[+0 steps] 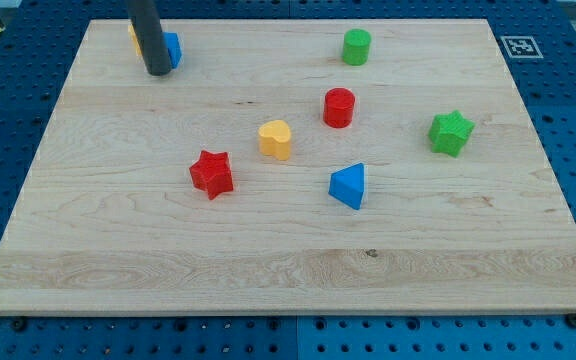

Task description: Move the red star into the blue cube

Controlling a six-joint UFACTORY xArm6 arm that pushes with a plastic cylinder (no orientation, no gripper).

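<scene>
Progress: none yet, you'd judge | red star mid-board, well apart from blue cube at its 11 o'clock | my tip touches cube; no jaws, holds nothing | left: whole push.

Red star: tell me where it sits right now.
The red star lies left of the board's centre, just left and below the yellow heart, far below my tip by the blue cube.
</scene>
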